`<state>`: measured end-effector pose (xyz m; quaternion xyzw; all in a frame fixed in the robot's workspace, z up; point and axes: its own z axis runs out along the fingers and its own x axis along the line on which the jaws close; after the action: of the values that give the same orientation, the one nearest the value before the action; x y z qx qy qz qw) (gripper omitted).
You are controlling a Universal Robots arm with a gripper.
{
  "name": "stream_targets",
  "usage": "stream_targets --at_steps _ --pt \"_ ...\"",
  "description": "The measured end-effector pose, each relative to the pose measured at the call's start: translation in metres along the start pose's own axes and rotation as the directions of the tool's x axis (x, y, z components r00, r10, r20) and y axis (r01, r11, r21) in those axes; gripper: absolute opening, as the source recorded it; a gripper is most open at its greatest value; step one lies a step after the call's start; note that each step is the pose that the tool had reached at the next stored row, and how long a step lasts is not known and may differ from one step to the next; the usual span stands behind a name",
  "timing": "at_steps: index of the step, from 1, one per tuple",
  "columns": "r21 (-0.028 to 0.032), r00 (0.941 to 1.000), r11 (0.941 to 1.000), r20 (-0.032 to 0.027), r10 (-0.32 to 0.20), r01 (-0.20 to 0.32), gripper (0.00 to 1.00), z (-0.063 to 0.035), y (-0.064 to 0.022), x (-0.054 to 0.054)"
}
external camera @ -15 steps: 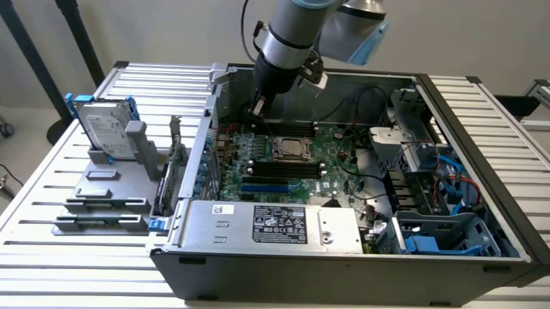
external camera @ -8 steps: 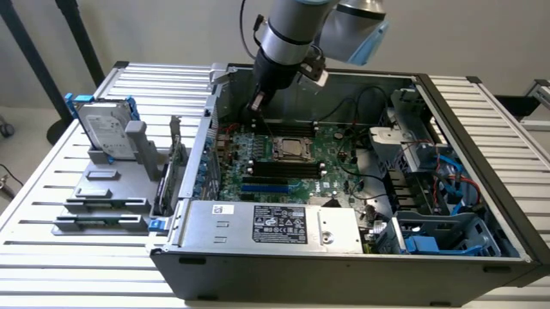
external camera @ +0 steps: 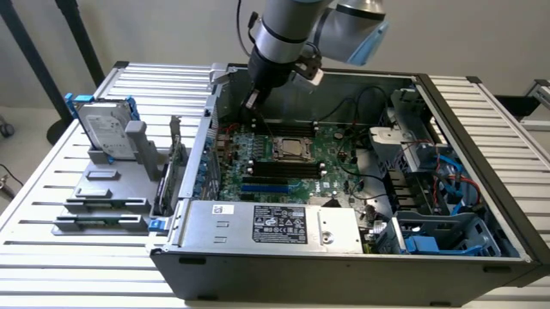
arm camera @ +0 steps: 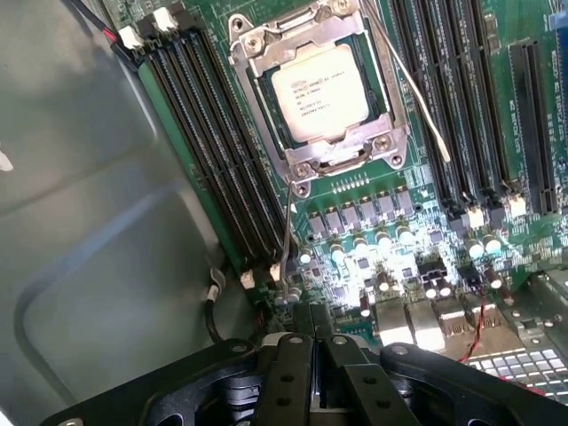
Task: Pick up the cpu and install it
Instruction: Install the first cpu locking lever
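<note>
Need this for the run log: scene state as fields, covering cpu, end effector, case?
cpu: flat in the socket, metal frame around it
end effector: shut, holding nothing, above the motherboard, apart from the cpu
hard drive: upright outside the case, exterior view's left
case: side open, motherboard exposed

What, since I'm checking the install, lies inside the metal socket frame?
The cpu lies flat inside the socket frame, silvery printed top facing up. Whatever is beneath it is covered by the chip itself.

Matt silvery metal cpu (arm camera: 319, 91), glossy green motherboard (arm camera: 355, 188)
</note>
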<state>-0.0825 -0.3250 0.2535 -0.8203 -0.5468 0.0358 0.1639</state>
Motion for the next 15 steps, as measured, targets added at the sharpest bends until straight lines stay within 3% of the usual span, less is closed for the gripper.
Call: stream_targets --at_steps 6,11,15 --pt "-0.0079 0.997 0.9973 -0.0259 0.073 -0.073 0.11 0.0003 -0.0004 -0.0002" --pt "-0.0146 0.9881 0.9891 -0.0505 0.145 -0.146 0.11 0.0008 -0.0002 -0.0003" --pt "-0.0176 0.9828 0.9843 -0.0613 0.174 -0.176 0.11 0.0008 -0.0002 -0.0003"
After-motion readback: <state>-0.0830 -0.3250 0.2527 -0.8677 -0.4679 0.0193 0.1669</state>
